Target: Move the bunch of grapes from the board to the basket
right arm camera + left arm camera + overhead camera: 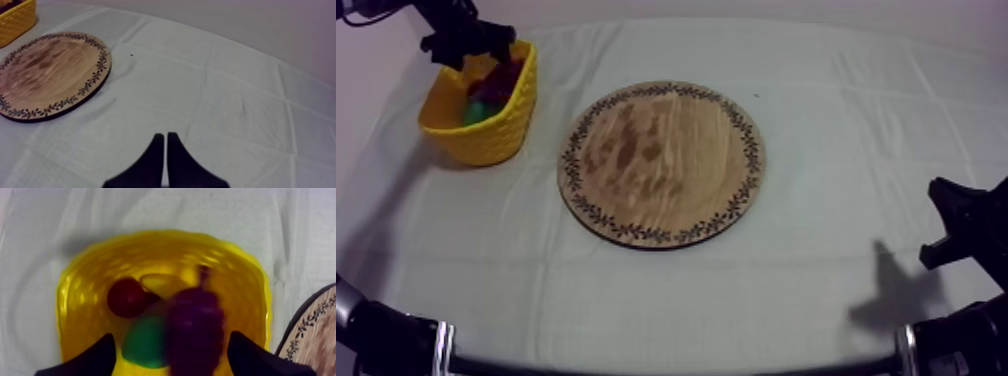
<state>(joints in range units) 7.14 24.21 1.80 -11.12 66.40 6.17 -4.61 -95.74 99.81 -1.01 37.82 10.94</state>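
Grapes over the basket, left fingers spread wide

The bunch of grapes (196,330) sits within the yellow basket (240,263) – long axis running away from the left gripper (476,55), straight between its parted fingers, touching neither. It looks released. The right gripper (166,145), pressed together on nothing, is well apart.

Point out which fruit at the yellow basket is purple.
The bunch of grapes, between the open left hand's fingers; the others beside it are a small red fruit and a green fruit.
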